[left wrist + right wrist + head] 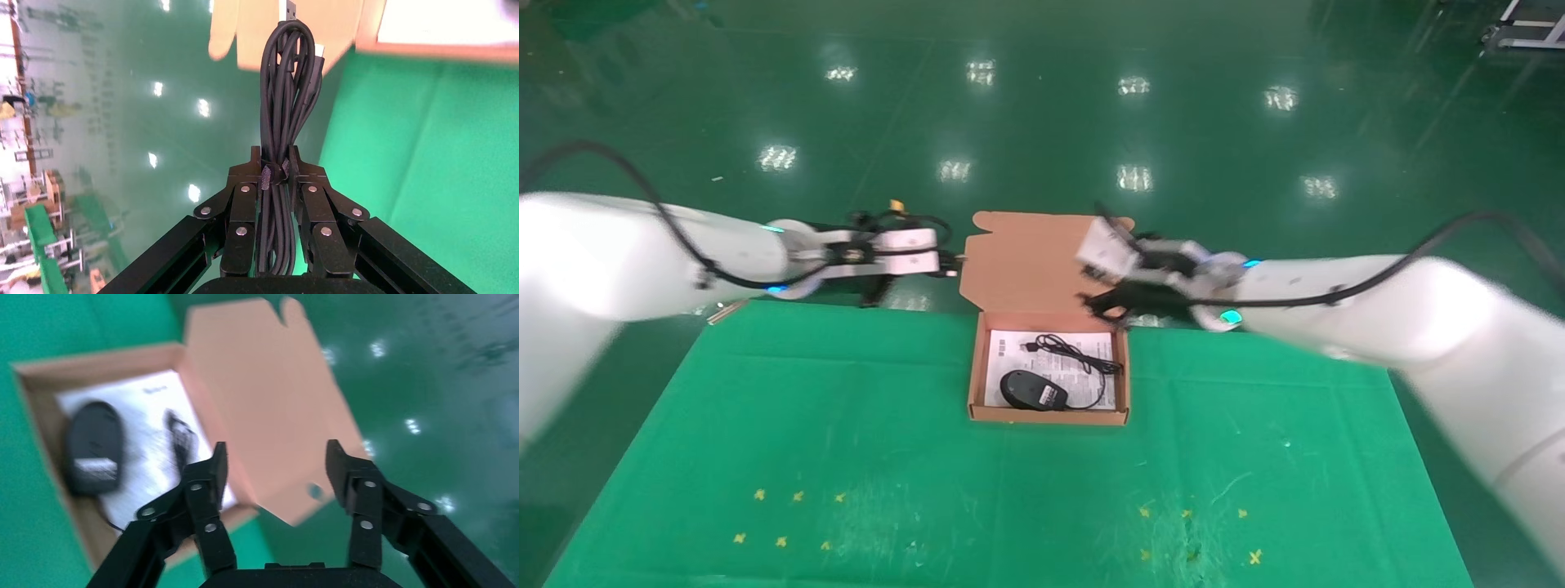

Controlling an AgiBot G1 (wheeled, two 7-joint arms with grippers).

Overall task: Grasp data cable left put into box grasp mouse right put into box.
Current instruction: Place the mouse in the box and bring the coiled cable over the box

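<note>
A bench (pixel 846 425) covered in green cloth is seen over a glossy green floor (pixel 1042 98), and two white arms are stretched in from either side above its far edge. One box (pixel 1048 416) of orange-brown cardboard is set at the middle of the bench, near the far edge, with its hinged lid (pixel 1026 261) thrown back and standing open behind it; one round hole in that lid is shown in the right wrist view. A white printed sheet (pixel 1009 347) is laid over the box bottom, and one mouse (pixel 1032 389), black with a pale label patch, is lying on the sheet inside the box, its thin cord looped beside it and ending in a small plug. The right gripper (pixel 1109 304) is held well above the far right corner of the box, beside the open lid, and its jaws are spread apart with nothing between them. The left gripper (pixel 952 265) is held off the far left of the lid, just beside its edge. One data cable (pixel 287 92), a long bundle of black loops with a silver-tipped plug at its far end, is clenched between the left jaws and is pointed toward the lid. Small yellow cross marks (pixel 789 518) are scattered in two clusters on the near part of the cloth.
</note>
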